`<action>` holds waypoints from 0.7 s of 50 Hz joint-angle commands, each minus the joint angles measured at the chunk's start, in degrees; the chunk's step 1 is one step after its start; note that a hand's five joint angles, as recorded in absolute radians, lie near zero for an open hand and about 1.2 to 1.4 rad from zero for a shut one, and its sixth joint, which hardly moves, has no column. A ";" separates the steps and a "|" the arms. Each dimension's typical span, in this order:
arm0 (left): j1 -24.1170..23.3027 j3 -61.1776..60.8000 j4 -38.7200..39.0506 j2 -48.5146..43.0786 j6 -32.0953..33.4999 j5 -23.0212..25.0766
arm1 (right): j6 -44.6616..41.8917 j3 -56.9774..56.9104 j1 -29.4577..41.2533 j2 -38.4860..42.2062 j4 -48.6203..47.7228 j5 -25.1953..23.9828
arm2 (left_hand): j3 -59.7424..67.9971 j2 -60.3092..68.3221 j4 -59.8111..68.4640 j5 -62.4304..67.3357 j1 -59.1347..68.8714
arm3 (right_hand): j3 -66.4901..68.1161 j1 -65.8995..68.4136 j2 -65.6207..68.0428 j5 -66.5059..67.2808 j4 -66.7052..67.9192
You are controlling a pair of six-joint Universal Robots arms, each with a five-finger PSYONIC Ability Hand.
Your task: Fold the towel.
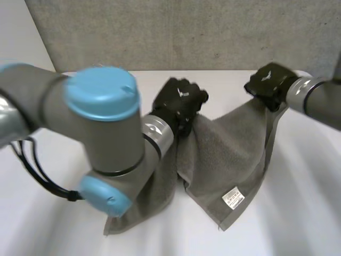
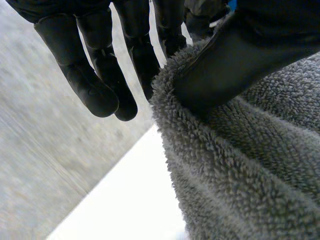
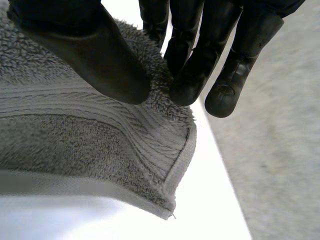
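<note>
The grey towel (image 1: 229,149) hangs lifted over the white tabletop (image 1: 309,213), sagging between both hands, its lower end with the white label (image 1: 233,197) reaching down to the tabletop. The left hand (image 1: 178,101) pinches one upper edge of the towel under its thumb, with its outer fingers (image 2: 100,85) straight and clear of the towel. The right hand (image 1: 269,80) pinches the towel's other upper corner, thumb pressed against fingertips (image 3: 187,87).

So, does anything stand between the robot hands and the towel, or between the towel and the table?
Nothing visible does. The left robot hand and right robot hand both pinch the towel along its raised edge, and it hangs down to the table.
</note>
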 commanded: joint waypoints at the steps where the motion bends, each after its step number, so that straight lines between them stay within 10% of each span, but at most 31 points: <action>1: 1.14 10.95 -0.45 -12.57 1.32 -3.88 | -5.52 -13.43 2.55 16.83 -2.22 7.39 | -11.93 -8.04 -10.51 -22.05 -4.03 | 4.04 4.16 6.33 3.73 3.36; 9: 5.10 22.21 -0.45 -17.24 5.97 -7.50 | -4.99 -25.68 2.99 24.24 -12.67 12.94 | -11.93 -8.04 -10.51 -22.05 -4.03 | 4.04 4.16 6.33 3.73 3.36; 15: 5.28 25.83 -1.33 -17.69 7.13 -7.41 | -4.56 -22.89 5.27 23.46 -19.01 13.48 | -21.23 -17.34 -19.81 -31.35 -13.34 | -65.96 -65.84 -63.67 -66.27 -66.64; 21: 5.28 25.48 -5.45 -14.27 6.25 -7.67 | 1.66 -14.64 6.95 14.34 -19.64 12.78 | -80.32 -76.42 -78.89 -90.44 -72.42 | -65.96 -65.84 -63.67 -66.27 -66.64; 35: 8.53 16.43 -11.53 -0.19 -2.81 -10.58 | 13.47 12.99 6.42 -8.63 -21.22 4.95 | -80.71 -76.81 -79.28 -90.83 -72.81 | -65.96 -65.84 -63.67 -66.27 -66.64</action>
